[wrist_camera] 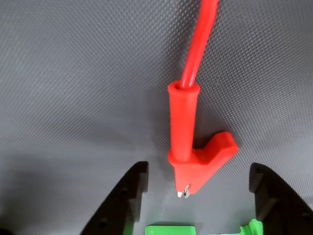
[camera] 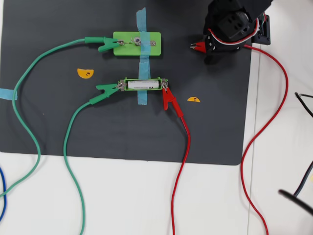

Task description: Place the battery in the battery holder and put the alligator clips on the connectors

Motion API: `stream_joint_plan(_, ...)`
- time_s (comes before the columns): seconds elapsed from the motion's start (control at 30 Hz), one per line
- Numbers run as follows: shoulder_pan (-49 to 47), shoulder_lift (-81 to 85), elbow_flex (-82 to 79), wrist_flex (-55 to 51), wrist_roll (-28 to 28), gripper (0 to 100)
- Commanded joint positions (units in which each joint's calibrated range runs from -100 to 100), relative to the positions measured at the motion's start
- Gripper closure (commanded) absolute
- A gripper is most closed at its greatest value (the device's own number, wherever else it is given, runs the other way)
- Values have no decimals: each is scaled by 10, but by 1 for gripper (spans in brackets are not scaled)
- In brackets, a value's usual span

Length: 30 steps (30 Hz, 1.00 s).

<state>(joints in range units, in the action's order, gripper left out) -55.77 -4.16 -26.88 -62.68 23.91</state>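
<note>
Overhead, the gripper [camera: 199,47] sits at two o'clock on the dark mat [camera: 49,127], with a red alligator clip [camera: 197,47] at its tip. In the wrist view its fingers [wrist_camera: 124,200] are spread, the clip [wrist_camera: 193,161] between them, touching neither. The battery [camera: 143,84] lies in the battery holder [camera: 144,79], well apart at the gripper's eight o'clock.

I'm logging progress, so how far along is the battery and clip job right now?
Done: the battery sits in the holder, with a green clip and a red clip on its ends, and another green clip on the green block. In hand: the open pincer straddles the last red clip. Left: grip it and attach it to the block's free side.
</note>
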Motion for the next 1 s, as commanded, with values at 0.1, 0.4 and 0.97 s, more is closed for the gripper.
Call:
stream_joint_plan(0.1, -3, -6, 24, 4, 2, 79)
stream_joint_plan(0.4, -3, -8, 25, 41, 1, 79)
stream_joint_plan(0.97, 1, -47, 24, 35, 1, 79)
